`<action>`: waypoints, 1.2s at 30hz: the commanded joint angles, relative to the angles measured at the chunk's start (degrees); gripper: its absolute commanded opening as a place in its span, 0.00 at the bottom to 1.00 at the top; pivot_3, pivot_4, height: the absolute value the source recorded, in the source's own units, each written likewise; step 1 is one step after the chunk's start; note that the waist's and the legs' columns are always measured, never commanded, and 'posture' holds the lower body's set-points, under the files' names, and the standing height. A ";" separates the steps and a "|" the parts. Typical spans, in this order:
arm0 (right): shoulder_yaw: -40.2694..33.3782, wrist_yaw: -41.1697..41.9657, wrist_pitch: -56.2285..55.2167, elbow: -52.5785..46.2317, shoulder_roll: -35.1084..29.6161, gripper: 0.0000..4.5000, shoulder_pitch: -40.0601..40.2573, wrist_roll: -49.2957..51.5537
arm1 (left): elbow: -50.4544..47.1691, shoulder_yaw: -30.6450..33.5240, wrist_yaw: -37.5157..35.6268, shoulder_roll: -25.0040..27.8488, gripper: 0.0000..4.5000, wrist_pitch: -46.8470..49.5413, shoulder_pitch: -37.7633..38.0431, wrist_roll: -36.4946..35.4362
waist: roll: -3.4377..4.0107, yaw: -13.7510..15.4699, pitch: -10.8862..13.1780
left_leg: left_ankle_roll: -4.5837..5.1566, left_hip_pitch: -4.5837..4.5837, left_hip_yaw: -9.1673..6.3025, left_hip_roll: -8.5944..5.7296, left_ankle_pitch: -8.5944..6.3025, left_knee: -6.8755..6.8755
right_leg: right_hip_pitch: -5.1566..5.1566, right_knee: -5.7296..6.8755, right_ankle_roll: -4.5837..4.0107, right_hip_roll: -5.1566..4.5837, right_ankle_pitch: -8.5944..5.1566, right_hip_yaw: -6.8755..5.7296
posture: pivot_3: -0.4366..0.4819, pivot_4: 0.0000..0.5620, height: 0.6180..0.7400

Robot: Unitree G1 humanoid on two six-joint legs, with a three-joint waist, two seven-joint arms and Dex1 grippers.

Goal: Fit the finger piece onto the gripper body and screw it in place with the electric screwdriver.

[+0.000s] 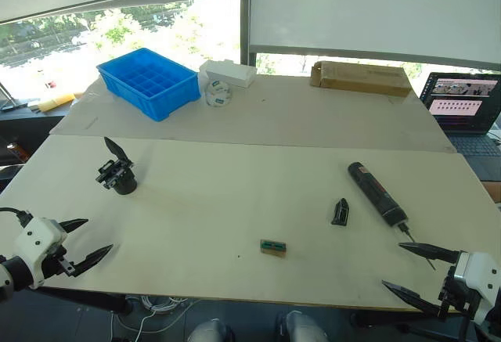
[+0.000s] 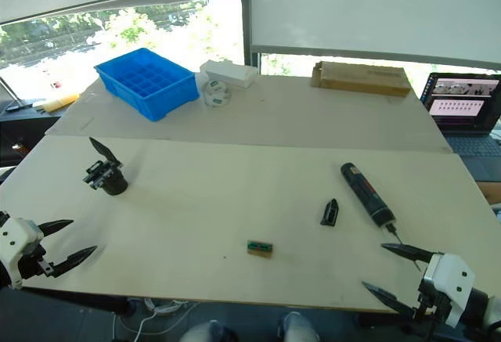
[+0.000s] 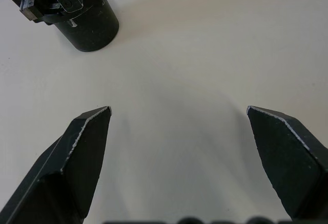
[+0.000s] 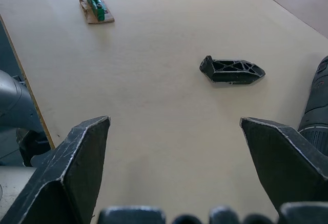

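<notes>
Surface (image 1: 235, 193) of pale board stretched across the whole scene, with a second board butted against its far edge. On that far board sat a blue bin (image 1: 149, 82) at the left, a white box (image 1: 228, 73) and a small tape roll (image 1: 218, 94) near the middle, and a long cardboard box (image 1: 361, 77) toward the right. A laptop (image 1: 463, 106) stood open past the far right corner.

On the near board, the screwdriver (image 1: 376, 193) lay at the right, its thin bit pointing toward the near edge, close to the right gripper (image 1: 415, 268). That gripper hovered at the near right corner, its jaws spread wide and holding nothing. The left gripper (image 1: 84, 240) hung at the near left corner, jaws likewise spread and empty.

The gripper body (image 1: 119, 175) stood upright at the left, farther in than the left gripper, one pointed finger sticking up from it. The finger piece (image 1: 340, 212) lay just left of the screwdriver, apart from it. A small green-topped block (image 1: 272, 247) lay near the middle, toward the near edge.
</notes>
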 commanded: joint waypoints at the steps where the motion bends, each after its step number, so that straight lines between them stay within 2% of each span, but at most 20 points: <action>1: 1.26 -2.60 0.40 -3.29 1.41 0.99 -1.46 1.49 | -2.33 1.75 2.30 -0.86 1.00 1.68 -0.23 -1.98 | 0.00 0.00 0.00 | 0.00 0.00 0.00 0.00 0.00 0.00 | 0.00 0.00 0.00 0.00 0.00 0.00 | 0.48 0.27 1.00; 4: 5.48 -7.39 0.82 -10.08 7.52 0.99 -6.12 6.61 | -4.15 6.00 8.75 -6.71 1.00 5.81 0.50 -6.45 | 0.00 -0.56 -0.01 | -0.05 0.02 -0.01 0.09 0.03 -0.02 | 0.00 0.00 -0.08 0.02 0.05 0.02 | 0.48 0.27 1.00; 9: 10.24 -10.81 3.62 -15.48 10.83 0.99 -8.96 9.35 | -6.49 13.30 20.40 -15.41 1.00 10.64 1.84 -11.93 | -0.11 -0.52 -0.06 | 0.01 0.03 -0.02 0.11 0.13 0.01 | 0.01 0.10 -0.30 0.04 0.17 0.02 | 0.48 0.27 1.00; 10: 10.86 -11.31 3.22 -15.86 11.38 0.99 -9.41 9.11 | -6.81 13.86 22.06 -16.59 1.00 10.91 2.29 -11.85 | -0.18 -0.45 -0.08 | 0.29 0.03 -0.03 0.11 0.28 0.01 | 0.02 0.10 -0.36 0.04 0.20 0.00 | 0.48 0.27 1.00; 15: 15.37 -13.02 2.06 -17.90 13.50 0.99 -10.74 7.26 | -8.89 11.30 29.34 -21.30 1.00 10.78 3.06 -8.41 | -0.31 0.25 -0.16 | 0.20 0.02 -0.02 0.10 0.19 0.03 | 0.07 0.05 -0.35 0.04 0.20 0.00 | 0.48 0.27 1.00; 21: 17.91 -15.06 2.10 -18.28 13.79 0.99 -12.47 5.68 | -10.76 3.39 31.66 -20.20 1.00 14.72 -2.38 -5.02 | -0.56 0.61 -0.33 | -0.10 0.01 -0.01 0.09 0.04 0.09 | 0.07 0.09 -0.38 0.11 0.22 -0.04 | 0.48 0.27 1.00; 25: 18.18 -15.62 1.71 -17.65 13.60 0.99 -13.41 4.90 | -5.50 -1.72 34.39 -17.89 1.00 16.15 -12.03 -0.60 | -0.62 0.41 -0.37 | -0.16 0.00 0.00 0.07 0.12 0.09 | 0.07 0.12 -0.41 0.43 0.24 -0.10 | 0.48 0.27 1.00; 27: 18.22 -15.60 1.32 -17.30 13.55 0.99 -13.52 4.52 | -4.12 -2.96 35.40 -17.93 1.00 16.30 -14.55 0.54 | -0.61 0.13 -0.38 | 0.19 0.02 0.00 0.07 0.35 0.08 | 0.09 0.13 -0.42 0.47 0.24 -0.09 | 0.48 0.27 1.00; 36: 18.97 -15.61 -0.40 -18.68 13.84 0.99 -10.31 3.19 | 6.92 -8.12 36.23 -18.44 1.00 11.68 -24.63 4.20 | -0.61 0.04 -0.38 | 0.14 0.05 0.04 0.07 0.41 0.07 | 0.06 0.18 -0.44 0.54 0.23 -0.09 | 0.48 0.27 1.00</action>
